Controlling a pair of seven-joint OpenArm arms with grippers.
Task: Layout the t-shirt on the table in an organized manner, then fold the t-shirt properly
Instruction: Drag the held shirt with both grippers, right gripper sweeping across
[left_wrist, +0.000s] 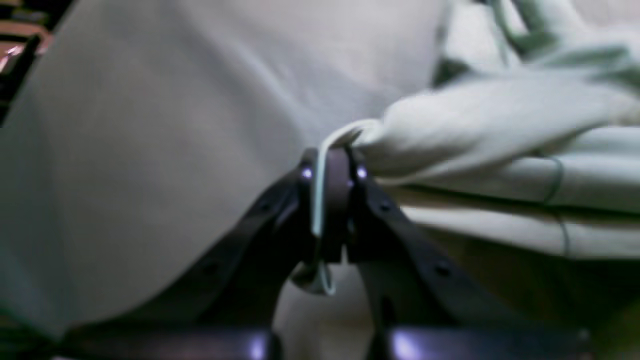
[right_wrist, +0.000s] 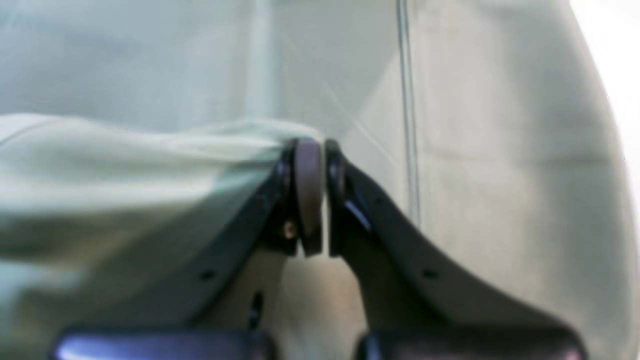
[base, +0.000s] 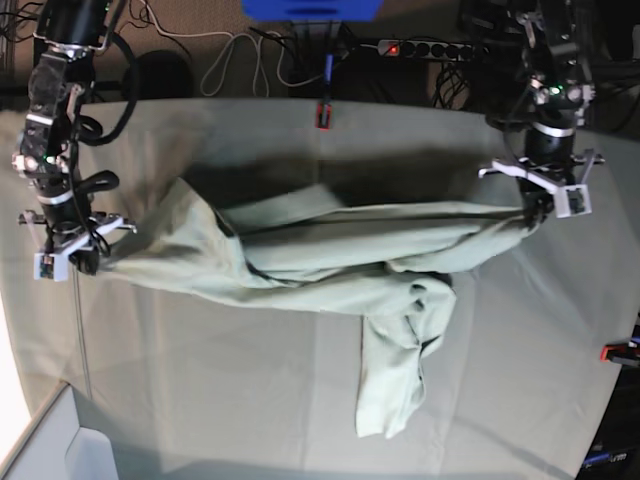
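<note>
The pale mint-green t-shirt (base: 330, 260) is stretched in a long bunched band across the table (base: 200, 400) between both grippers, and one part droops toward the front edge (base: 395, 380). My left gripper (base: 538, 212) is at the right in the base view, shut on the t-shirt's edge. In the left wrist view a hem of the t-shirt (left_wrist: 500, 115) runs between the left gripper's (left_wrist: 330, 160) fingers. My right gripper (base: 82, 262) is at the left, shut on the other end. In the right wrist view the t-shirt (right_wrist: 125, 165) bunches into the right gripper's (right_wrist: 309, 150) closed tips.
Red-orange clamps sit at the table's back edge (base: 324, 114) and right edge (base: 620, 350). Cables and a power strip (base: 420, 47) lie behind the table. A white bin (base: 80, 450) is at the front left corner.
</note>
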